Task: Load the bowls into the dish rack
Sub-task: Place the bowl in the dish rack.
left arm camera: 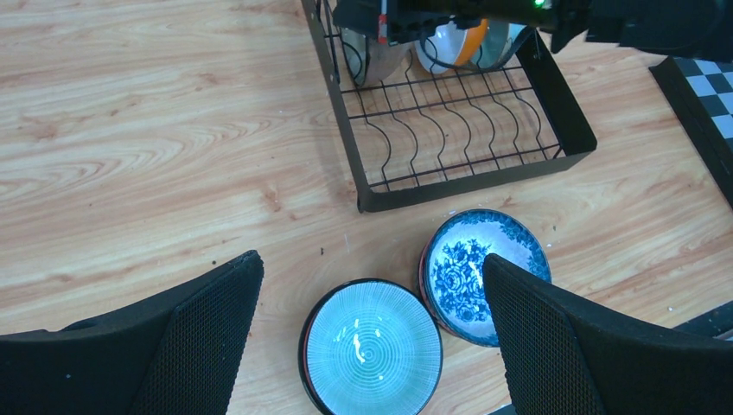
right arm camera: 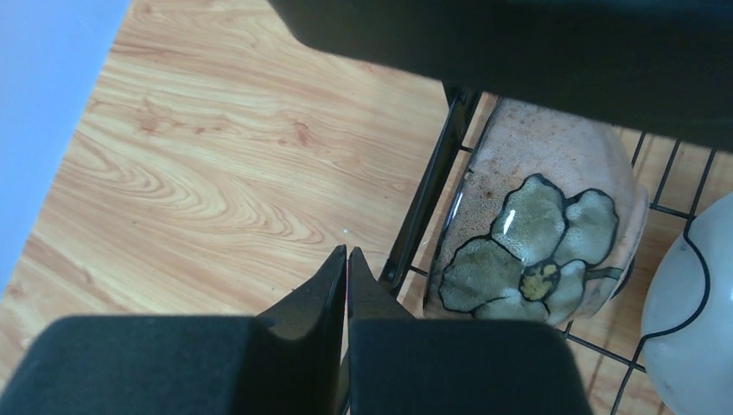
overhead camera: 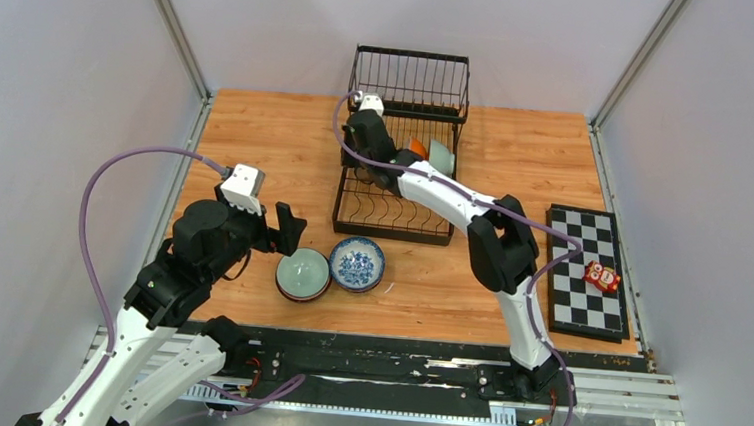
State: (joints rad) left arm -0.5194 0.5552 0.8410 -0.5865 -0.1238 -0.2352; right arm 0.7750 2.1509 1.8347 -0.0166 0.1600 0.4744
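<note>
A pale celadon bowl and a blue-and-white bowl sit side by side on the table in front of the black wire dish rack. My left gripper is open and empty above them. In the left wrist view the celadon bowl lies between and below its fingers, and the blue-and-white bowl is partly behind the right finger. My right gripper is shut and empty at the rack's left rim, beside a flower-patterned bowl standing on edge in the rack.
An orange bowl and a pale bowl also stand in the rack. A white bowl shows at the right of the right wrist view. A checkered board with a small red item lies at the right.
</note>
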